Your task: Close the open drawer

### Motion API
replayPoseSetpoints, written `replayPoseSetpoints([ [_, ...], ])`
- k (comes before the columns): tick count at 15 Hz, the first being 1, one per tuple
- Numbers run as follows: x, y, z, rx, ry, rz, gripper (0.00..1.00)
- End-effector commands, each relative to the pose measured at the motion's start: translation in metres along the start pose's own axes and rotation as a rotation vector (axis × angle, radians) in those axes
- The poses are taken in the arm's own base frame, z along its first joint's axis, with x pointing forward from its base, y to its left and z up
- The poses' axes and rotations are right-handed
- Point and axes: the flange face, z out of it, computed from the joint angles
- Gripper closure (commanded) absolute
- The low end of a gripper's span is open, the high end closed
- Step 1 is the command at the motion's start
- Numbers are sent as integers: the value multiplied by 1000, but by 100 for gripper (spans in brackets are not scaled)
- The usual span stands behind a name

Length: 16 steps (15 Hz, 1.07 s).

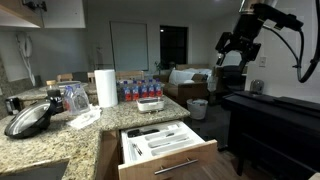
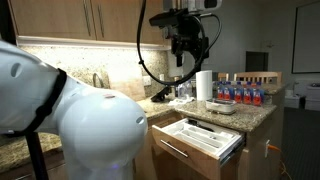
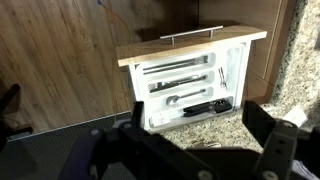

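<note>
your claw [image 1: 233, 52] hangs high at upper right, spread wide and empty, well above the drawer [image 1: 166, 148] at lower centre, its handle [image 3: 190, 35] facing out for a push.

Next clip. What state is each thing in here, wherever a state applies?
drawer: open, pulled well out.
cutlery tray: inside drawer, holding utensils.
hand: open, empty, raised well above the drawer.
paper towel roll: upright on counter.
water bottles: upright on counter.
</note>
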Motion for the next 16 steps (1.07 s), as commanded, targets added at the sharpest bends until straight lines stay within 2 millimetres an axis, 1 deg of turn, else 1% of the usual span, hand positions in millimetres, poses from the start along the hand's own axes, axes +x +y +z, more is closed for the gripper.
replayPoseSetpoints([
  [1,0,0,-1,0,-1,0,0],
  [10,0,0,-1,0,-1,0,0],
  [12,11,-2,-1,1,-17,4,0],
  [16,23,-9,3,-4,-22,4,0],
])
